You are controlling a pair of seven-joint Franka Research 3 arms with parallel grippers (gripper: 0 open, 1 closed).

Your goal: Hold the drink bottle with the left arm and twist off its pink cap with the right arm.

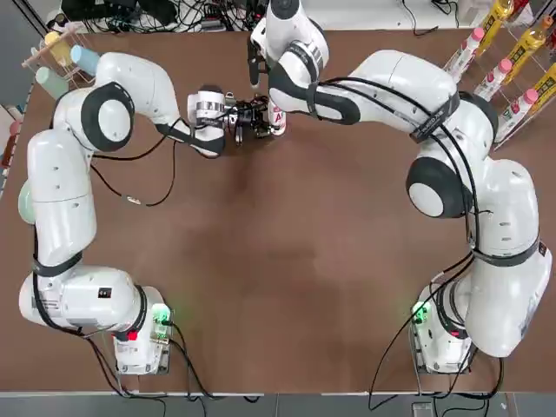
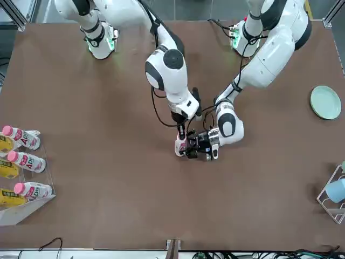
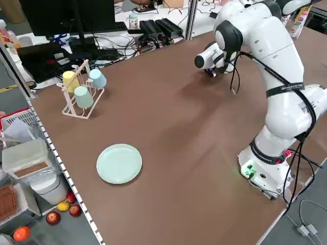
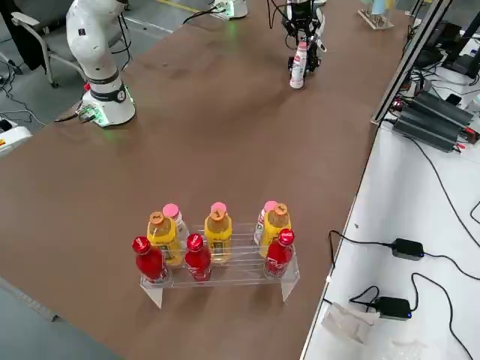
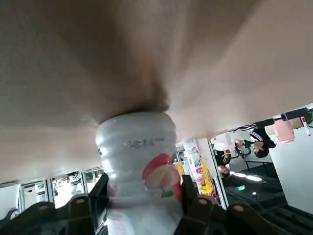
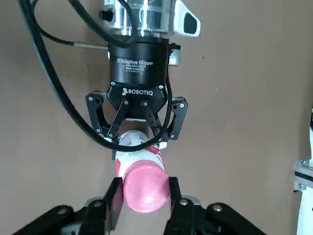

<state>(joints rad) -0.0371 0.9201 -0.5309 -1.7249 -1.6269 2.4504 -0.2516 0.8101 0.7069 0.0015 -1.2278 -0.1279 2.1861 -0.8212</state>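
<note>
While I am watching from my remote station, the brown table [image 1: 287, 261] is spreading beneath both white arms. My right arm [image 1: 512, 217] is arching inward and my left arm [image 1: 65, 191] is reaching across to meet it, near the table's far edge. A clear rack [image 4: 255, 283] is holding red, yellow and pink-capped bottles on the right side; a pale green plate [image 3: 119, 163] is lying on the left. My left gripper [image 5: 144, 196] is closing around the body of the white drink bottle [image 5: 139, 166], which is standing upright. Over it, my right gripper [image 6: 145, 192] is pinching the round pink cap [image 6: 146, 183], which is sitting on the bottle's neck.
</note>
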